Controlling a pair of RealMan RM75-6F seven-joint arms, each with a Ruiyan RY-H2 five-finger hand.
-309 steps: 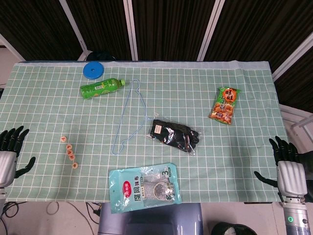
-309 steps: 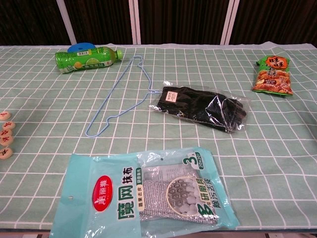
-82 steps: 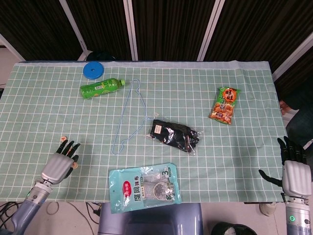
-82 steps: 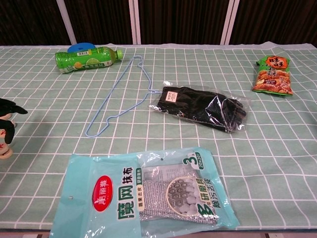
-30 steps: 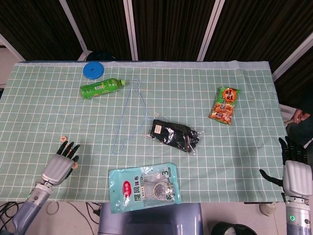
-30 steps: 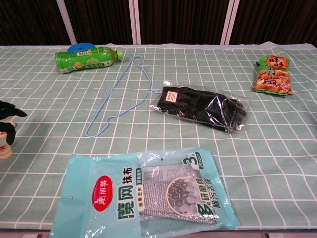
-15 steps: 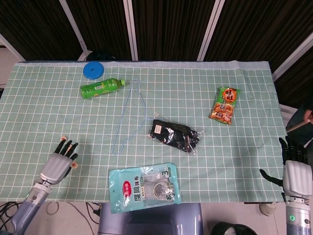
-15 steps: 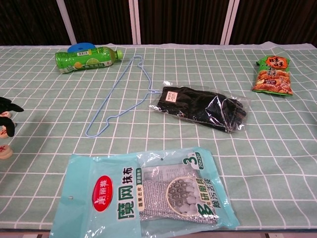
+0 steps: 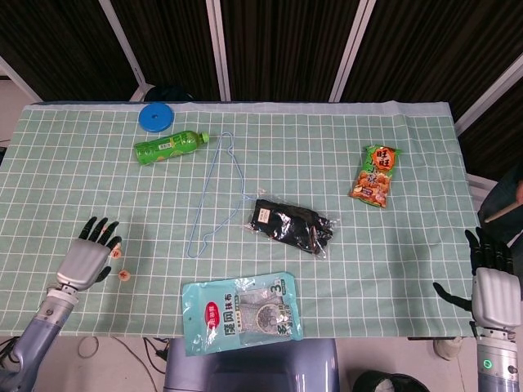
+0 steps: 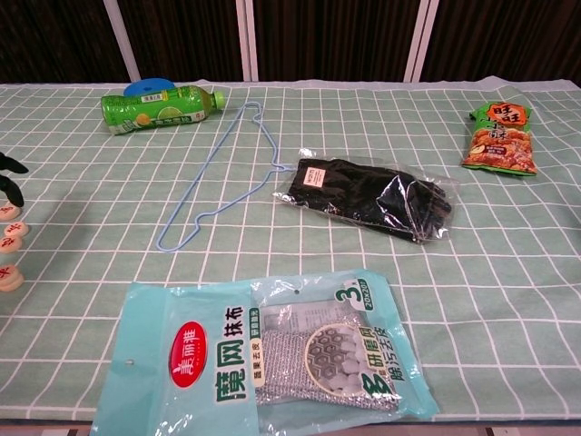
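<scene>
At near left table edge we hover left hand [image 9: 85,257] fingers spread, empty, over small round game pieces [image 10: 10,252] lying in row; risk: fingertips knock pieces off edge; right hand [image 9: 493,287] spread, idle off right edge; blue hanger [image 9: 214,196], cloth pack [image 9: 241,314] well apart, nothing blocking.

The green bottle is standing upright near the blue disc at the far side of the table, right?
Not quite: the green bottle is lying on its side, not standing. The head view shows it lying near the blue disc at the far side of the table.
</scene>
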